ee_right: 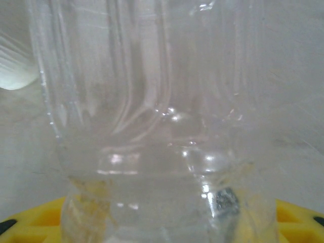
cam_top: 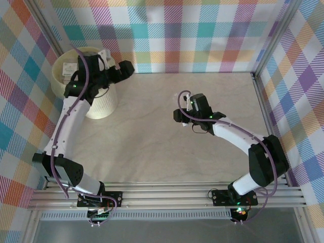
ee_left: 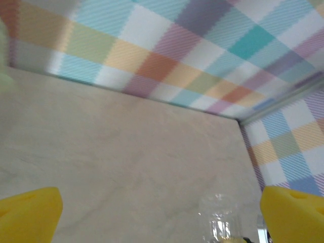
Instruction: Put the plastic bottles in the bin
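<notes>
Clear, thin plastic crowds the right wrist view: a clear bottle (ee_right: 152,101), ribbed and dented, is pinched low down between the yellow right fingers (ee_right: 298,223), which are closed nearly halfway onto it. From above, the right fingers (cam_top: 186,104) sit over the middle of the pale marbled desk (cam_top: 167,152), with the bottle a faint glint at their tip.

The bin (cam_top: 104,106), pale yellow with a ribbed white body, stands in the far left corner, well apart from the bottle. The left fingers (cam_top: 126,67) hang just beside its rim. The left wrist view shows these yellow left fingers (ee_left: 28,215) spread fully wide with nothing between them.

Risks, as a judgement: the grip is on soft, crushed plastic near one end, so the bottle may twist or slip during the long carry to the bin. The left arm (cam_top: 76,116) lies across the bin's near side, so the right arm (cam_top: 238,134) could meet it there. A release too close to the rim could send the bottle onto the desk.

The top view alone gives the distance between bottle and bin. The right wrist view alone shows how the bottle is held. The left wrist view looks across bare desk to the plaid walls (ee_left: 202,50), with a small clear bottle shape low in the frame.
</notes>
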`<state>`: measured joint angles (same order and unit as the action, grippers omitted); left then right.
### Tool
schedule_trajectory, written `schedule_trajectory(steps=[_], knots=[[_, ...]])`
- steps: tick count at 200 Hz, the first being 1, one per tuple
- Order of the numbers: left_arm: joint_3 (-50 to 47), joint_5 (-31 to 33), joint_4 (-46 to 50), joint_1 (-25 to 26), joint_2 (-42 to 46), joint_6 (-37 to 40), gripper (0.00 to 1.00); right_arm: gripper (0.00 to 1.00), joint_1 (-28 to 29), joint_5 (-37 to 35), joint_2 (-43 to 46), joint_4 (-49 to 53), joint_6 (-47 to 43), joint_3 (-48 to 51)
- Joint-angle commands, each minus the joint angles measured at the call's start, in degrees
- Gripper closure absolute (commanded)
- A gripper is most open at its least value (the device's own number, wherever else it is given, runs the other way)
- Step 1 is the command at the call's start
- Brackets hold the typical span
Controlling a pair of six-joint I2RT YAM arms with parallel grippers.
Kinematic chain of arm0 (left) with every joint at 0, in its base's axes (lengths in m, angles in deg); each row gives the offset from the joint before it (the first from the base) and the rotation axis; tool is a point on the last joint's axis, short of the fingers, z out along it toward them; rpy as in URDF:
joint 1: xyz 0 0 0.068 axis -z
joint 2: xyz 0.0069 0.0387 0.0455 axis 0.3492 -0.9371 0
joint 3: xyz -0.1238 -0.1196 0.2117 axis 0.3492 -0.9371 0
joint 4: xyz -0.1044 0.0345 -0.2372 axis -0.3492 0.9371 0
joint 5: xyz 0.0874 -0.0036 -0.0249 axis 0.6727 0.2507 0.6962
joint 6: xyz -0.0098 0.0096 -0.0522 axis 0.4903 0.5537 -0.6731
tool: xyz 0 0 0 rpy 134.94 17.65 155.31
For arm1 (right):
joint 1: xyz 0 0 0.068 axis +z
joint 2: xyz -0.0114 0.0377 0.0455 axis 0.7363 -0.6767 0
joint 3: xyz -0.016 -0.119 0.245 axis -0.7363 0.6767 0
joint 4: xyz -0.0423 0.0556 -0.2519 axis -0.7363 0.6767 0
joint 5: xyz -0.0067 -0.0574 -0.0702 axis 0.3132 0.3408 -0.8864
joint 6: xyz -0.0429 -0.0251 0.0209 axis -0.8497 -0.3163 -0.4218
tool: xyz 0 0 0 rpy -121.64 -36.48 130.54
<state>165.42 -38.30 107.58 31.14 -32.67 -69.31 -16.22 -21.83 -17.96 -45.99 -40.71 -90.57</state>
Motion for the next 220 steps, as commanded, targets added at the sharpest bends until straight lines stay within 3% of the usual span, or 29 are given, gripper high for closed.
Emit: schedule_trajectory(steps=[1,27,89,123,172,220], knots=[[-4.9,-5.95,-7.63,2.17,2.95,-5.48,0.0,0.68,0.5,6.39,3.15,-5.13,0.12,1.08],[-10.85,-13.19,-16.3,3.64,4.2,-12.56,0.0,0.68,0.66,10.88,4.84,-8.7,1.57,1.07],[-12.82,-14.21,-10.46,9.42,6.65,-12.77,0.0,0.68,1.61,23.21,4.84,-9.78,2.57,-4.63],[-13.25,-8.73,-9.67,13.23,8.09,-12.67,0.0,0.68,3.04,27.81,2.95,-9.15,4.5,-8.1],[-13.99,-6.72,-11.36,14.24,7.35,-14.88,0.0,0.68,4.89,30.92,0.75,-10.43,5.56,-11.86],[-14.75,-2.92,-10.1,15.13,7.46,-11.98,0.05,0.67,5.54,34.93,-1.08,-12.46,8.73,-13.99]])
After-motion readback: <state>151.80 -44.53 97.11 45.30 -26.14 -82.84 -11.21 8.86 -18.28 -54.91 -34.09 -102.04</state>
